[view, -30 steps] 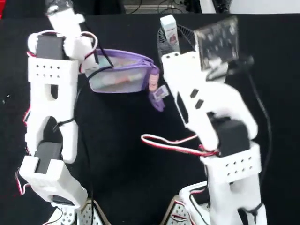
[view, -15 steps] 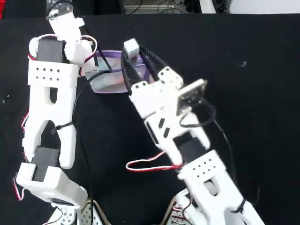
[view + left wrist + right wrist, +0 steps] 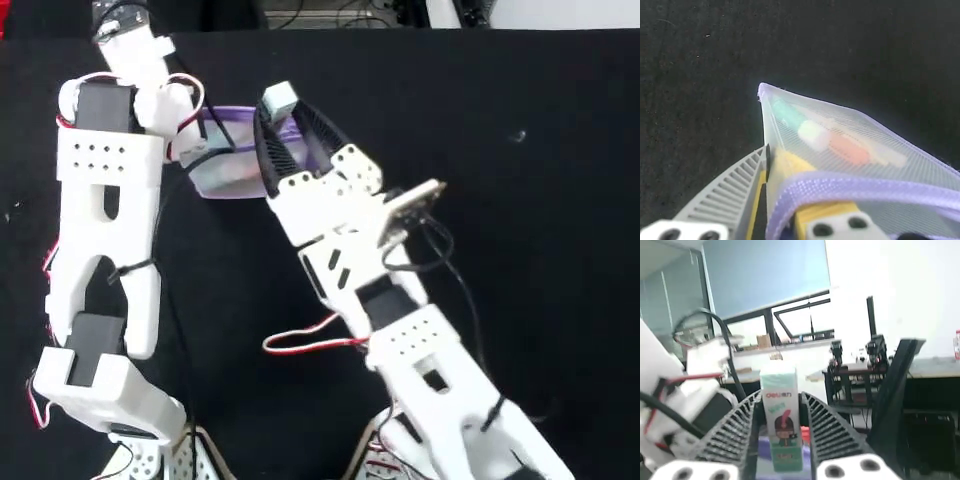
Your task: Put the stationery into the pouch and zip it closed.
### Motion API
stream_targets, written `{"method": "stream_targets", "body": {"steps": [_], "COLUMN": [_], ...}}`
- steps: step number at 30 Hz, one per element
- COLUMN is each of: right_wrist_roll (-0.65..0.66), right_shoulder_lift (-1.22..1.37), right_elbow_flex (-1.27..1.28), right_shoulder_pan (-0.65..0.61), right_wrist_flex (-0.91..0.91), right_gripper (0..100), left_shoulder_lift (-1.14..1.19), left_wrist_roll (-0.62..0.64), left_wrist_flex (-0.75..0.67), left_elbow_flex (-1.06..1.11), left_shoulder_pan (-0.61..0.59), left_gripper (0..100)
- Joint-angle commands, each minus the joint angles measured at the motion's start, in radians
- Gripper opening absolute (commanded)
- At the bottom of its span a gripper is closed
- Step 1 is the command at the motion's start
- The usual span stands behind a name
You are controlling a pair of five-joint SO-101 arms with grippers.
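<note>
High view: the black cloth-covered counter (image 3: 540,200) carries two white arms, the left arm (image 3: 105,220) along the left side and the right arm (image 3: 400,330) slanting from the near edge towards the far left. Between them at the far side is a see-through mesh pouch with a purple zip edge (image 3: 228,176). The left tool (image 3: 771,160) is clamped on the pouch's left end, with a grey ribbed finger (image 3: 725,195) outside the mesh and a yellow one seen through it. The right tool (image 3: 284,120) is closed on a small upright white and teal cardboard box (image 3: 781,415), gripped between its two black ribbed fingers. The box sits over the pouch's right part, with purple edging just under its lower end. Whether it is inside I cannot tell. Within the mesh lie a green piece (image 3: 787,114), a white piece (image 3: 812,135) and a pink-orange piece (image 3: 847,149).
</note>
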Motion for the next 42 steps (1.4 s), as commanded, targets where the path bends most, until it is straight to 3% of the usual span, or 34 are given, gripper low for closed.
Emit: {"method": "stream_targets", "body": {"steps": [1, 12, 19, 29, 35, 42], "right_wrist_roll": [-0.009, -0.003, -0.003, 0.031, 0.178, 0.190], "right_shoulder_lift": [0.045, 0.065, 0.097, 0.102, -0.073, -0.354], "right_elbow_flex": [-0.007, 0.001, -0.033, -0.131, -0.211, -0.234], "right_shoulder_pan": [-0.026, -0.021, -0.034, -0.026, -0.026, 0.051], "right_wrist_flex": [-0.035, -0.028, 0.028, 0.143, 0.407, 0.825], "right_gripper": [1.1, 1.3, 18.2, 18.7, 18.5, 18.5], "left_shoulder_lift": [-0.023, -0.014, -0.018, -0.018, -0.014, -0.014], "left_wrist_roll": [0.014, 0.014, 0.014, 0.011, 0.009, 0.008], "left_wrist_flex": [-0.021, -0.035, -0.035, -0.035, -0.035, -0.034], "left_elbow_flex": [-0.004, 0.007, 0.007, 0.007, 0.007, 0.007], "left_shoulder_pan": [-0.013, -0.013, -0.008, -0.013, -0.013, -0.013], "left_gripper": [3, 3, 3, 3, 3, 3]}}
